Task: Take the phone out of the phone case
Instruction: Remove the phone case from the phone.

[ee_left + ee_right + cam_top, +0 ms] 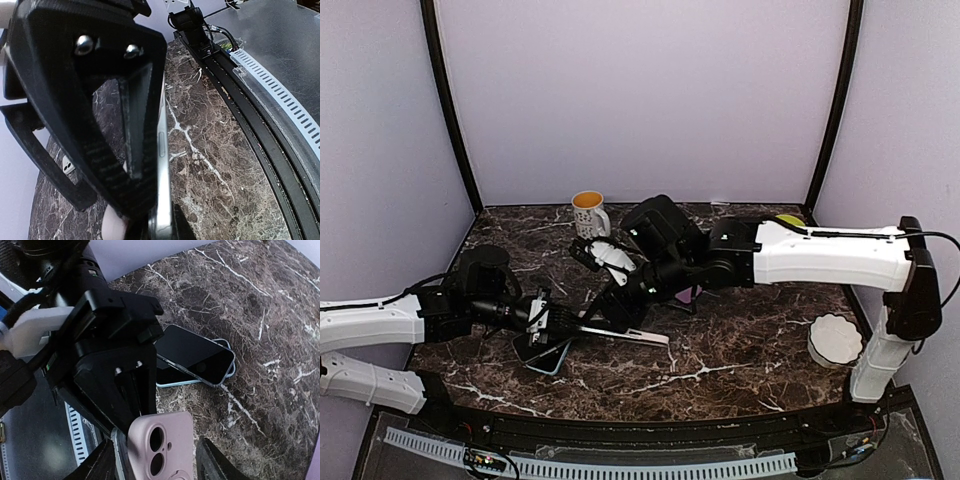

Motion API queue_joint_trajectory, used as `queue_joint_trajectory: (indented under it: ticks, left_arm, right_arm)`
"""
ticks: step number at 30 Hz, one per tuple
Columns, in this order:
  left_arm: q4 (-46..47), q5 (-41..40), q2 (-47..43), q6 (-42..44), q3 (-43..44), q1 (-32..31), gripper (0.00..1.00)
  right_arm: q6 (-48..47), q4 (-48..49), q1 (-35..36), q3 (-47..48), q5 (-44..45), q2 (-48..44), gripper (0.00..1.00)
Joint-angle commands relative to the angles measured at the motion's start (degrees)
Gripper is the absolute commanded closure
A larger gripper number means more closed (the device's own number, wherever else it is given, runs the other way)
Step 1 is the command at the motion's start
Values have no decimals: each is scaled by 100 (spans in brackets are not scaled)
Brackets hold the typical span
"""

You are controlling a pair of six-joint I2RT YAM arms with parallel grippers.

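The phone (162,150) is held off the table, its silver edge running up the left wrist view. My left gripper (160,227) is shut on that edge. In the top view the left gripper (548,322) and right gripper (612,308) meet over the front left of the table with the phone (630,333) between them. In the right wrist view the pink phone case (165,440), camera cutouts showing, sits between the jaws of my right gripper (155,465). The case is lifted off the phone's silver edge (118,450) at this end.
A second phone on a light blue case (200,357) lies on the marble table under the left gripper, also in the top view (548,357). A white mug (588,212) stands at the back. A white round dish (835,338) sits at the right.
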Motion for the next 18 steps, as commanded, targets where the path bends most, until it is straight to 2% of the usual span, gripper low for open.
queue_joint_trajectory:
  ticks: [1, 18]
  left_arm:
    - [264, 45, -117, 39, 223, -54, 100]
    - [324, -239, -176, 74, 205, -48, 100]
  right_arm:
    - [-19, 41, 59, 244, -147, 97, 50]
    - [-101, -39, 60, -9, -167, 29, 73]
